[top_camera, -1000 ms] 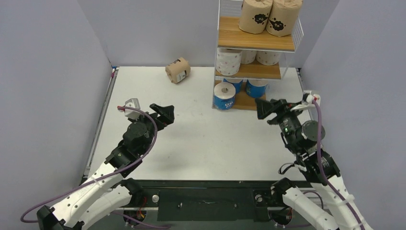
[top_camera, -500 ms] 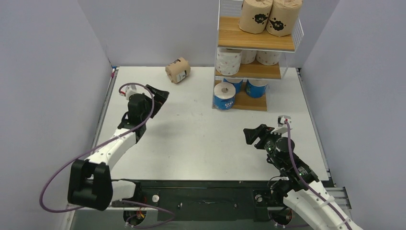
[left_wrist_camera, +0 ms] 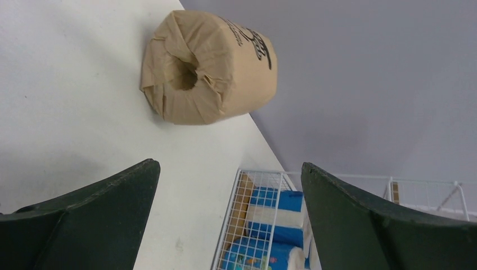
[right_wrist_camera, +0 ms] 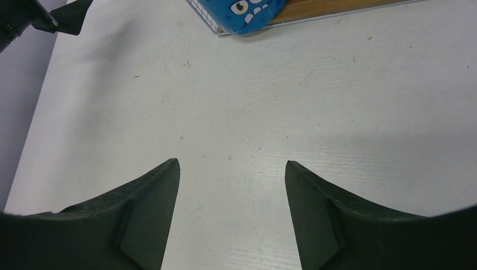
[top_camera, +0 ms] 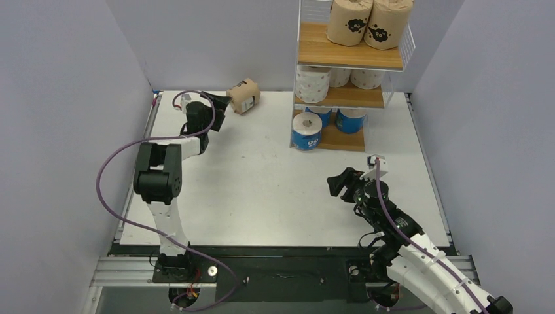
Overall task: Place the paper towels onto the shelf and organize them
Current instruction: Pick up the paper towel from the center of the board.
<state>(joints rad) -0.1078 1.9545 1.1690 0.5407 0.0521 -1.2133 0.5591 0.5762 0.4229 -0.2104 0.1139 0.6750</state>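
Lone brown roll (left_wrist_camera: 208, 67) carries black script on its wrapper, too skewed for us to read. It lies on its side at the far end of the desk (top_camera: 262, 190), left of the shelf (top_camera: 327, 49) and apart from it. Top tier holds two brown rolls (top_camera: 349, 23), each with a black blob mark. The middle tier has white dotted rolls (top_camera: 312, 84), the bottom tier blue-and-white ones (top_camera: 306, 131) with a cartoon face print. Left jaws are spread wide just short of the lone roll, not touching, nothing between them. Right jaws are also spread, holding nothing, over bare desk well clear of the shelf. Versus 1 s ago, the left arm (top_camera: 157, 176) has stretched out to the roll and the right has pulled back from the bottom tier.
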